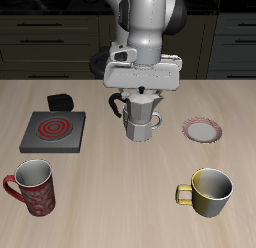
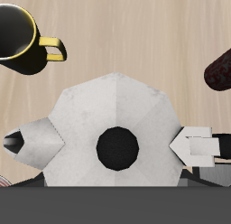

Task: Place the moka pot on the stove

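The silver faceted moka pot (image 1: 142, 122) is held upright above the table near the middle, its black handle on the stove's side. The stove (image 1: 52, 132), a flat dark grey hotplate with a red spiral coil and a black knob box (image 1: 62, 100) behind it, lies on the table apart from the pot. My gripper (image 1: 141, 96) hangs straight over the pot, at its lid. In the wrist view the pot's lid (image 2: 115, 110) fills the space between my fingertips (image 2: 195, 144); my gripper (image 2: 113, 144) is closed on the pot.
A round red-rimmed plate (image 1: 203, 130) lies beside the pot, on the side away from the stove. A red patterned mug (image 1: 33, 185) and a yellow mug (image 1: 208, 190) stand near the table's front edge; both also show in the wrist view (image 2: 221, 70) (image 2: 18, 38).
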Controlling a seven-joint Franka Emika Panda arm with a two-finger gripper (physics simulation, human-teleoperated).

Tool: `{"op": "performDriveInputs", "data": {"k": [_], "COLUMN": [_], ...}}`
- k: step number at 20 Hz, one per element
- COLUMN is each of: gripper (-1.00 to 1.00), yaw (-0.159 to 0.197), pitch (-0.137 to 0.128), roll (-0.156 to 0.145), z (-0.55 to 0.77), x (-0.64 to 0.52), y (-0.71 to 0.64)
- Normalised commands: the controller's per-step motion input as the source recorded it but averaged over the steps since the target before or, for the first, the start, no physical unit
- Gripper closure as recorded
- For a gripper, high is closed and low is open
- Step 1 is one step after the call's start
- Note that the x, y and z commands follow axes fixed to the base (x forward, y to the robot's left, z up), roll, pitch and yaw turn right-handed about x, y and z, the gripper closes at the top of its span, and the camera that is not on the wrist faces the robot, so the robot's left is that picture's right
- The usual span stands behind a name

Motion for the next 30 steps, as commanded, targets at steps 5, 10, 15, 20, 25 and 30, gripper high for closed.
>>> {"op": "performDriveInputs", "data": {"k": [5, 10, 15, 20, 25, 30], "gripper": [1.00, 1.00, 1.00, 1.00, 1.00, 1.00], "yaw": [0.009, 0.029, -0.020, 0.013, -0.018, 0.007], "pitch": [-0.034, -0.040, -0.004, -0.019, 0.023, -0.030], "roll": [0.019, 0.026, 0.027, 0.015, 0.011, -0.011], "z": [0.04, 0.01, -0.03, -0.08, -0.03, 0.04], "x": [-0.49, -0.39, -0.38, -0.34, -0.23, -0.29], "y": [-0.18, -0.13, -0.12, -0.15, -0.27, -0.38]}}
